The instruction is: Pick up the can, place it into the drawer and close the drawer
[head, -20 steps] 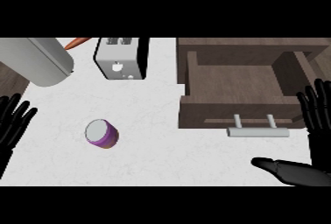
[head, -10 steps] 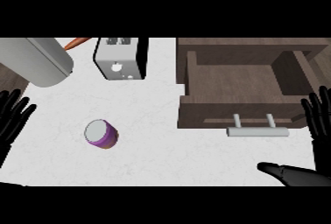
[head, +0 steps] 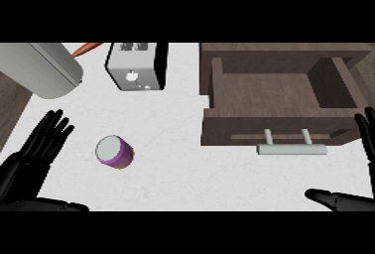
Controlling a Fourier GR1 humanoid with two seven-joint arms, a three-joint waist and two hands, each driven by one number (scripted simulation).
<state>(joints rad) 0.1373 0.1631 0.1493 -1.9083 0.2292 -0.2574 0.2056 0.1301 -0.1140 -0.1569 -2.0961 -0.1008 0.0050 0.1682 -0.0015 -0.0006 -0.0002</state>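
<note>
Left hand: the left hand [head: 33, 158] shows at the lower left of the head view, fingers straight and spread, pointing up and a little right; it holds nothing. Its thumb [head: 55, 204] lies low along the bottom edge.
Left hand and can: the fingertips stand near the can on its left side, apart from it, with bare counter between.
Grey cylinder: a large pale grey cylinder [head: 40, 68] stands upright at the upper left, well above the left hand.
Orange tip: a thin orange thing [head: 88, 47] pokes out at the top edge just right of the cylinder; what it is cannot be told.
Can: the can [head: 114, 152] stands upright on the white counter [head: 176, 163], left of centre, with a purple side and a pale grey end turned up. It is outside the drawer and well apart from it.
Toaster: a silver toaster [head: 135, 67] with slots on top stands at the upper middle, above and right of the can.
Drawer: the dark wooden drawer [head: 275, 94] is pulled open at the upper right, its inside bare wood. A silver handle [head: 290, 147] sticks out from its front panel.
Right hand: the right hand [head: 364, 136] shows only partly at the right edge, fingers straight and pointing up beside the drawer front, holding nothing; its thumb [head: 337, 199] reaches left at the lower right corner.
</note>
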